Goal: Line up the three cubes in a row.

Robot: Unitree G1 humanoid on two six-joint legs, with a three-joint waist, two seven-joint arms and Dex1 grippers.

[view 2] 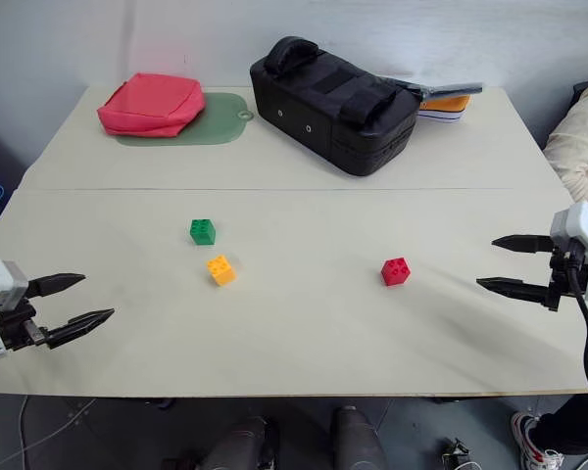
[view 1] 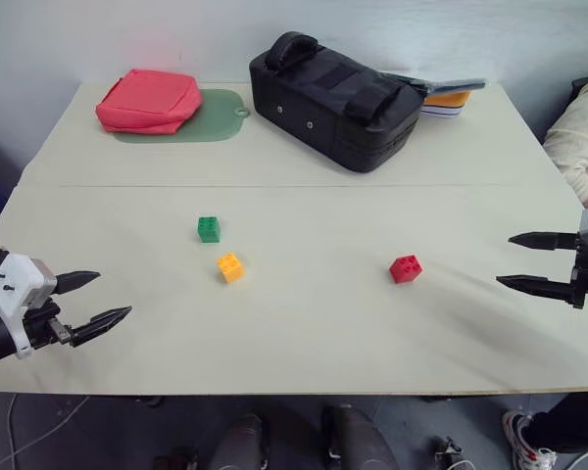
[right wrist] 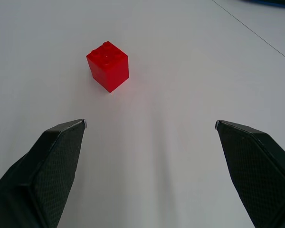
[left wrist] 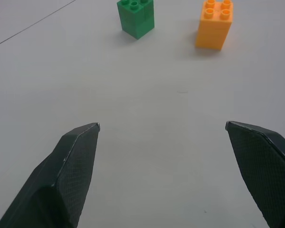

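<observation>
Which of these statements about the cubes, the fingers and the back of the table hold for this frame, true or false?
1. The green cube and the orange-yellow cube sit close together, apart from each other. True.
2. The red cube is stacked on the green cube. False: it stands alone on the table, off to the right of the other two.
3. The right gripper holds the red cube. False: its fingers are open and empty, short of the cube.
4. The left gripper is open with nothing between its fingers. True.
5. A black bag stands at the back of the table. True.
</observation>
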